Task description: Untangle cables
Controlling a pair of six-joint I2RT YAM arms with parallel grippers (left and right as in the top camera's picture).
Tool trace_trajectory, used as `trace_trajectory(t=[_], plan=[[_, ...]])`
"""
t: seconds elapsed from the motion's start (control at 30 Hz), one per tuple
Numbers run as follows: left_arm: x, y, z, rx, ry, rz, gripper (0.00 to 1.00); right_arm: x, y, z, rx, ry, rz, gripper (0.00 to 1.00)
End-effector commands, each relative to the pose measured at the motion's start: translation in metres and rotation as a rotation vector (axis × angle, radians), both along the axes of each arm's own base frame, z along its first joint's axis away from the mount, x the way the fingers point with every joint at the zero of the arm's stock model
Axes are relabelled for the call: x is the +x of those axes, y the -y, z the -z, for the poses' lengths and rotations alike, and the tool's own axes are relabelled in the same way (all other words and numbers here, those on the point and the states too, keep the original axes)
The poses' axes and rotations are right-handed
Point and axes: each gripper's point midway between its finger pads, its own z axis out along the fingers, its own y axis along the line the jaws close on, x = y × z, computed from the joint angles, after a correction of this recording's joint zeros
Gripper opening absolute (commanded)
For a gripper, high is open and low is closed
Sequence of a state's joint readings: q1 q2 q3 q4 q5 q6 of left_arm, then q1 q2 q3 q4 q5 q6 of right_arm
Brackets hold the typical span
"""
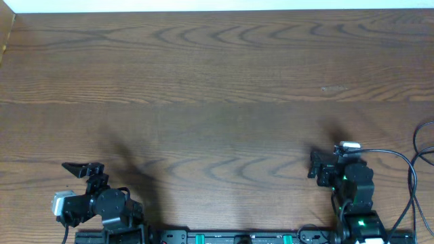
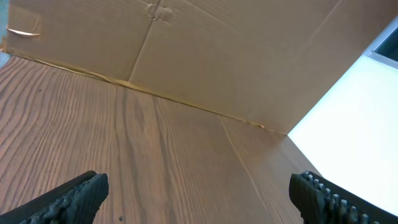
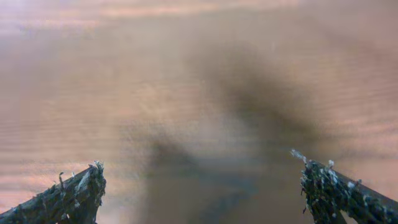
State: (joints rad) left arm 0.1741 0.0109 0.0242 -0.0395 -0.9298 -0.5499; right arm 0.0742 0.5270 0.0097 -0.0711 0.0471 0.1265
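Note:
The cables are in view; they show in the overhead view. My left gripper (image 1: 83,168) is raised over the near left edge of the wooden table (image 1: 217,102), pointing left. In the left wrist view this gripper (image 2: 199,194) is open, only bare wood between its fingers (image 2: 81,194). My right gripper (image 1: 313,164) is at the near right, also pointing left. The right wrist view shows it (image 3: 202,185) open over blurred wood, its worn fingertips (image 3: 320,180) far apart and holding nothing.
Thick black robot wires (image 1: 410,169) loop at the near right by the right arm. A cardboard wall (image 2: 217,56) stands along the table's left side, with a white surface (image 2: 354,124) beyond the far edge. The arm bases line the near edge.

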Motion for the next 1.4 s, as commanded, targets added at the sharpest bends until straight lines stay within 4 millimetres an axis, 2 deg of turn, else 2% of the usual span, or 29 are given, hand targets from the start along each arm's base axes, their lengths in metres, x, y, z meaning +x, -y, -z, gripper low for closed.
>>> trace_trajectory(t=[0.0,0.33,0.73,1.37], plan=[[-0.001,0.000,0.012,-0.006,-0.048,-0.003,0.98,0.005,-0.007,-0.018,0.021,0.086,-0.019,0.99],[-0.001,0.000,0.012,-0.006,-0.048,-0.003,0.98,0.011,-0.008,-0.068,0.041,0.302,-0.023,0.99],[-0.001,0.000,0.012,-0.006,-0.048,-0.003,0.98,0.007,-0.003,-0.117,0.055,0.519,-0.005,0.99],[-0.001,0.000,0.013,-0.006,-0.050,-0.003,0.98,0.007,0.000,-0.117,0.052,0.516,0.005,0.99]])
